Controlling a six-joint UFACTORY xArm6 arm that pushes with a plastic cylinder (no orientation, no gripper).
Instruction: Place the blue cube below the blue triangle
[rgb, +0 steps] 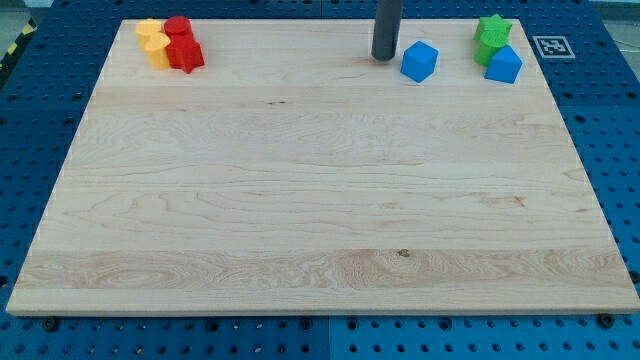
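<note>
The blue cube (420, 61) lies near the view's top, right of centre, on the wooden board (320, 200). The blue triangle (504, 65) lies further right, near the top right corner, just below two green blocks (492, 38). The cube is level with the triangle and apart from it, to its left. My tip (384, 57) stands just left of the blue cube, close to it or touching it; I cannot tell which.
Two yellow blocks (154, 42) and two red blocks (182, 44) sit bunched in the board's top left corner. A black-and-white marker tag (552, 46) lies off the board at the top right. Blue perforated table surrounds the board.
</note>
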